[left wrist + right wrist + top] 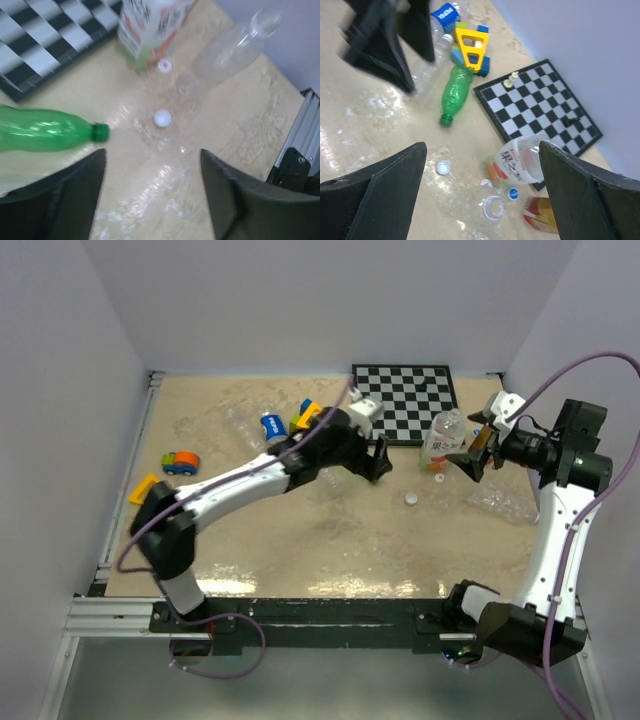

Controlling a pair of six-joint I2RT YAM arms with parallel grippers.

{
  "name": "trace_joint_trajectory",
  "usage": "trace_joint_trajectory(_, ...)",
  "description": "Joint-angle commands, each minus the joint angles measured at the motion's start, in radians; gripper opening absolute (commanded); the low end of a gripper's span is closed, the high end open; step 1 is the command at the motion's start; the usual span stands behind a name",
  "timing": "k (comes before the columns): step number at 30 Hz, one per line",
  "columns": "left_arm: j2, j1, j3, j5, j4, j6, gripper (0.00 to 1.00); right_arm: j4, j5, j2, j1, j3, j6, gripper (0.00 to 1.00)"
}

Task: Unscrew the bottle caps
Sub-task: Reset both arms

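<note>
**Tan tabletop point(320, 550), white cap point(411, 499) lying loose**

Both pincers are spread wide and hold nothing. The left gripper point(152, 152) hovers over open, glossy marbled surface, where the small round cap lies alone. Beside it, a smooth green bottle point(45, 132) wears its green cap point(101, 131). The right gripper point(482, 146) hangs just beside the labelled bottle point(442, 440) at the chessboard point(403, 400) corner.

Blue-labelled bottle point(442, 12): white brand lettering, seen upside down in the right wrist view, reads as Pepsi.
White-labelled bottle point(517, 161): red East Asian characters, the first resembling 果; the rest not legible.
Same white label, left wrist view: dark and orange print, too blurred to read.
</note>
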Motion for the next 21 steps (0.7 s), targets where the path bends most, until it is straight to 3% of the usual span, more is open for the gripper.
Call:
trace_joint_trajectory(1,-0.34,0.057,-0.175,-0.158,0.096,0.122,0.97,0.286,0.073,-0.097,-0.005,0.033,0.382,0.98)
trace_joint_trajectory(5,-0.588,0.169,-0.298,-0.157,0.05,0.169,1.0,0.478,0.151,-0.122,-0.006,0.026,0.744,0.98)
trace_joint_trajectory(9,-0.77,0.192,-0.385,-0.302,-0.036,0.269,1.0,0.676,0.309,-0.143,-0.003,-0.024,1.048,0.98)
trace_joint_trajectory(14,-0.959,0.192,-0.566,-0.36,-0.016,0.326,1.0,0.743,0.527,-0.185,-0.005,-0.043,1.191,0.98)
trace_joint_trajectory(21,-1.064,0.192,-0.701,-0.391,0.023,0.41,1.0,0.755,0.613,-0.208,-0.005,-0.041,1.253,0.98)
